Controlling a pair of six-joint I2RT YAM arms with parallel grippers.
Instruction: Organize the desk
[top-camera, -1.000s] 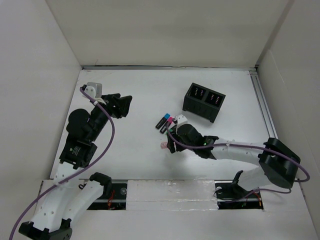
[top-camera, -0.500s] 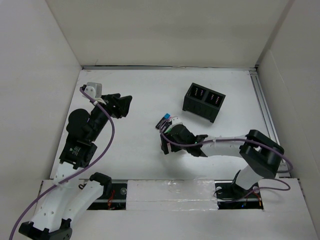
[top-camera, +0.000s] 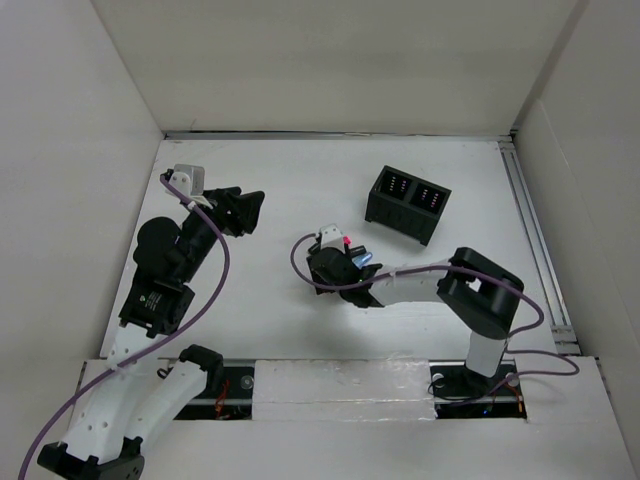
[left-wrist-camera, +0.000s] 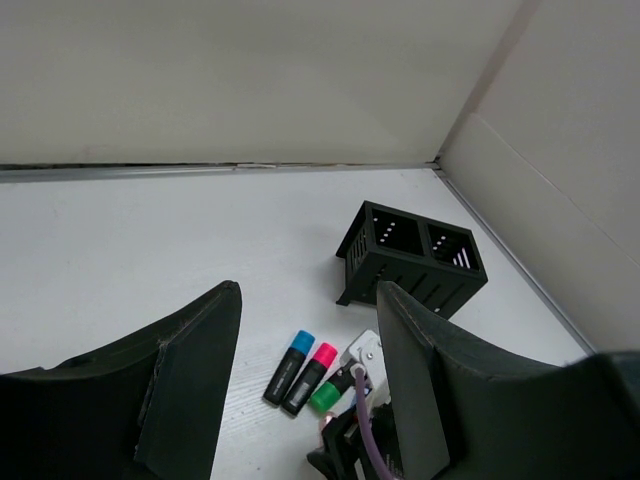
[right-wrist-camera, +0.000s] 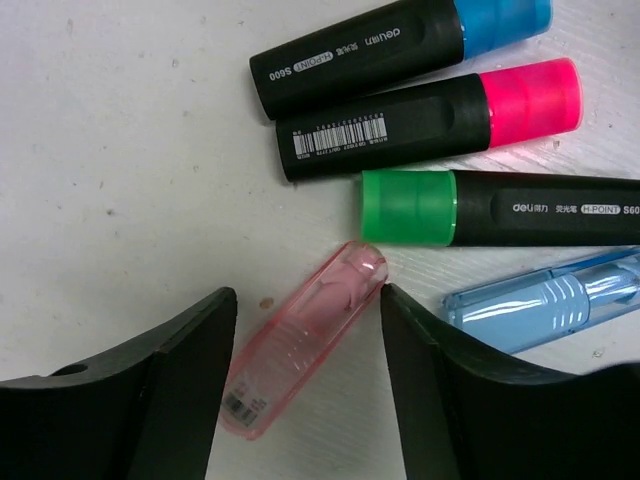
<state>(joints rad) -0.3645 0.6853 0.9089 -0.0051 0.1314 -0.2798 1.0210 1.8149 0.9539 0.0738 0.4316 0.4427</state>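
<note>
On the white desk (top-camera: 260, 170) lie three black highlighters side by side, capped blue (right-wrist-camera: 400, 45), pink (right-wrist-camera: 430, 115) and green (right-wrist-camera: 500, 208). Beside them lie a clear pink tube (right-wrist-camera: 300, 345) and a clear light-blue pen (right-wrist-camera: 545, 300). My right gripper (right-wrist-camera: 305, 300) is open and low over the desk, with the pink tube lying slantwise between its fingers; the right finger (right-wrist-camera: 440, 400) touches the tube's tip. In the top view that gripper (top-camera: 325, 262) hides most of the markers. My left gripper (top-camera: 245, 205) is open and empty, held high at the left.
A black two-compartment organizer box (top-camera: 408, 205) stands at the right rear of the markers; it also shows in the left wrist view (left-wrist-camera: 412, 260). White wall panels close three sides. A thin metal rail (top-camera: 530, 230) runs along the desk's right edge.
My right gripper has swung left and slightly back, from beside the markers to over them, so it now straddles the pink tube. The left arm has not moved.
</note>
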